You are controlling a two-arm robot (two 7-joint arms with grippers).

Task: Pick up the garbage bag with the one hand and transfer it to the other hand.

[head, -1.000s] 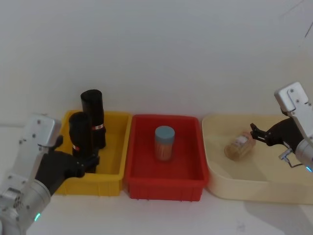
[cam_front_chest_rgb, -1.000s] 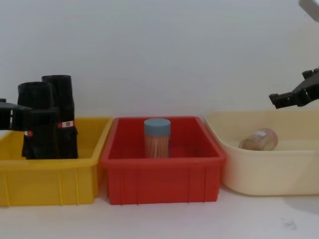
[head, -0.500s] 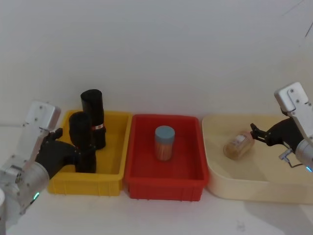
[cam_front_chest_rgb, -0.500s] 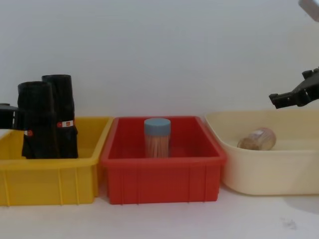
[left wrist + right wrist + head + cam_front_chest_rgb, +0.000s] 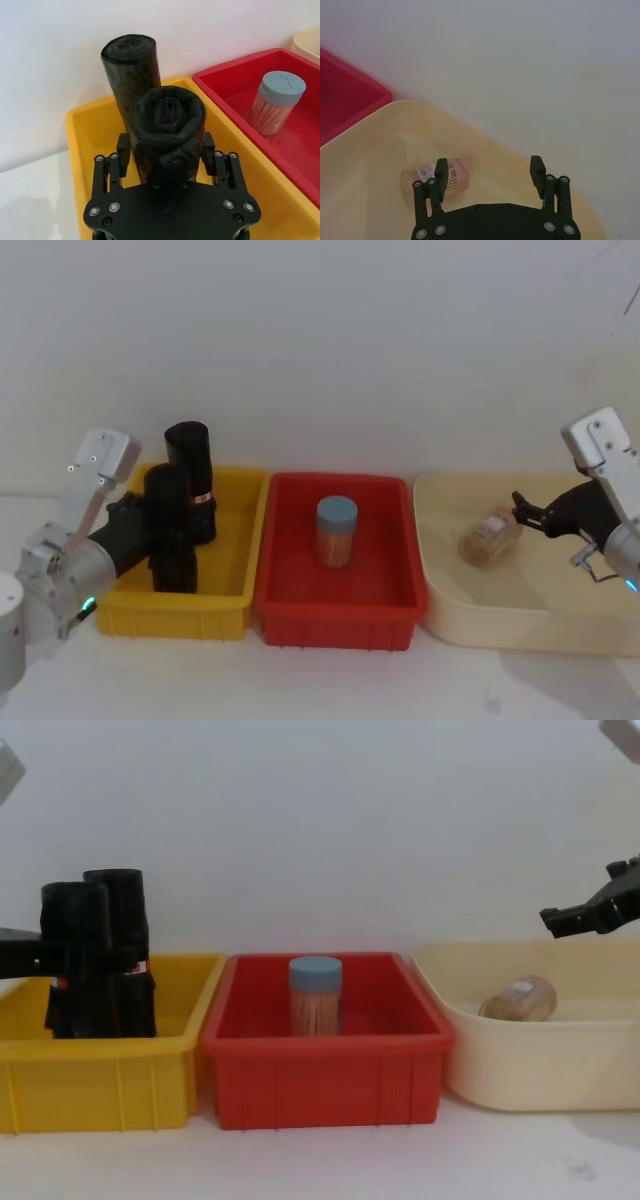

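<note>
Left tool [image 5: 165,143] closing in from both sides of the front garbage bag [image 5: 167,112]. Bag stands upright in the yellow bin [image 5: 100,1095], touching the second roll [image 5: 131,60] behind it. Right tool [image 5: 488,169] has its fingers spread wide, holding nothing, above the cream tub [image 5: 530,1070].

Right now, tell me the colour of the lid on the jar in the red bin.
Pale blue-grey; the lid shows best in the left wrist view.
</note>
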